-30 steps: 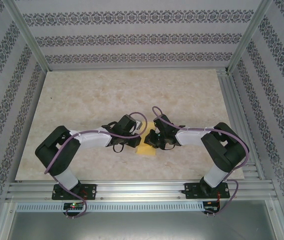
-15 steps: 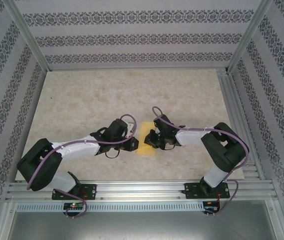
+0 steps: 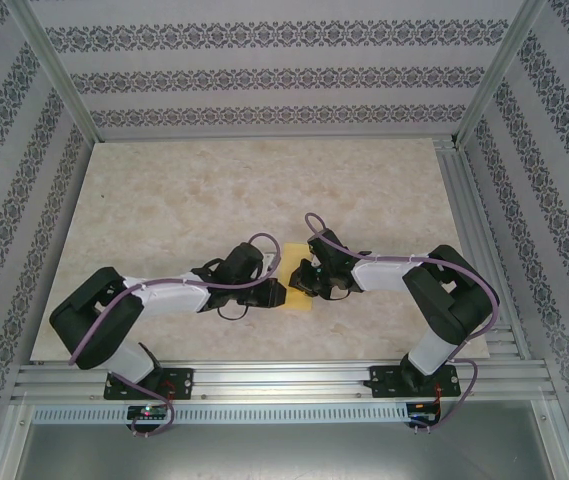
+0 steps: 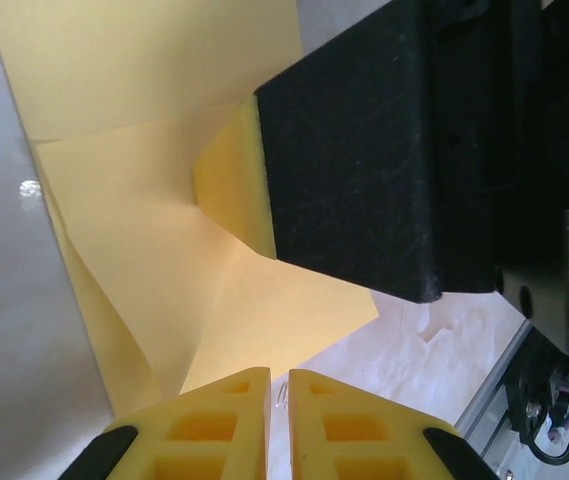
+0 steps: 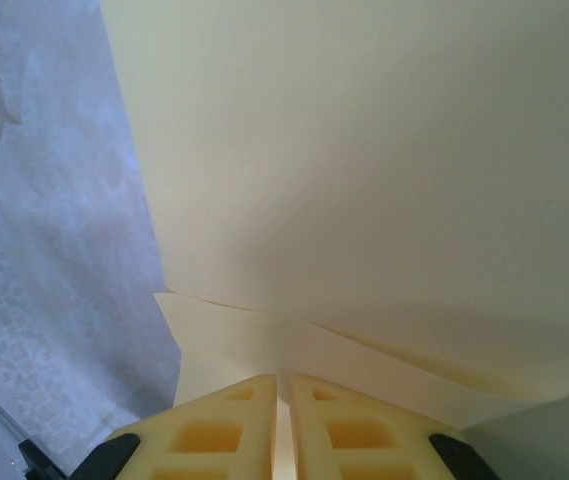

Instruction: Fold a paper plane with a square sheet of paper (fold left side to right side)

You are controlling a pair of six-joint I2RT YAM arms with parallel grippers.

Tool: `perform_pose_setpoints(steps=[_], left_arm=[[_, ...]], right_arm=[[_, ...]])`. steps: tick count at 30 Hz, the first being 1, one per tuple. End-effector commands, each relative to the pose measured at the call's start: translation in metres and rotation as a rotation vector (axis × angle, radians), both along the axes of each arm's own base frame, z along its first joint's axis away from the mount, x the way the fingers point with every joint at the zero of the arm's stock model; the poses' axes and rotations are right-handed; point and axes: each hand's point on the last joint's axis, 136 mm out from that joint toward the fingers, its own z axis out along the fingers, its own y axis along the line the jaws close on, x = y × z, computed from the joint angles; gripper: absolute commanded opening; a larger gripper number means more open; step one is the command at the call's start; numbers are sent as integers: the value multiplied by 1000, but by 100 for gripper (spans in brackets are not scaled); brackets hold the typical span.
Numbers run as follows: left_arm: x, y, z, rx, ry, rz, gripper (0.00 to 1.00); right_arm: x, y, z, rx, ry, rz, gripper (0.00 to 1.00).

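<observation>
I see the thin yellow-orange square sheet of paper (image 3: 292, 256) lying on the pale marble-patterned surface (image 3: 214, 190), in the middle, just between my two claws. From above it looks like a narrow strip, with its long axis running away from the arm bases. The left claw (image 3: 274, 293) sits at the left edge of the sheet, close to the near corner, and the right claw (image 3: 302, 280) sits on the opposite side, so the paper lies to the right of the left claw. In the right wrist view the right claw (image 5: 282, 380) has its jaws pressed together on the sheet (image 5: 364, 150), and two layers of paper run down into the thin slit between them. I judge that it is pinching the paper. In the left wrist view the sheet (image 4: 144, 250) shows creases that spread out from the place where the black finger of the right claw meets it, and a corner is a little raised. The left claw (image 4: 279, 375) has its yellow fingers (image 4: 214, 420) nearly together, and in the slit I see the pale surface, not paper. The corner of the sheet ends just beside one finger, so I believe this claw holds nothing. For folding left over right, the left arm is the nearer one to the edge that must travel.
</observation>
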Motion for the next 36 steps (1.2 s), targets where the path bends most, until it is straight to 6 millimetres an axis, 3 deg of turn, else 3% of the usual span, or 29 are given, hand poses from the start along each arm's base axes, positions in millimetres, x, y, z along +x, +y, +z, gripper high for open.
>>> perform_pose_setpoints(steps=[1,7,26,29,36], left_arm=[[4,-16,9,-46,-14,-13,15],[8,-8,-9,30,-8,6,14],[4,7,-39,129,17,17,14],[2,8,-43,135,25,17,14],[-6,15,-50,146,44,29,13]], right_arm=[[-16,-14,-24,-84,63,4,14],[-17,-14,-24,-84,64,9,14],[-15,-13,-21,-80,52,10,14],[-11,-9,-14,-64,32,16,14],[3,-1,26,-13,-61,24,14]])
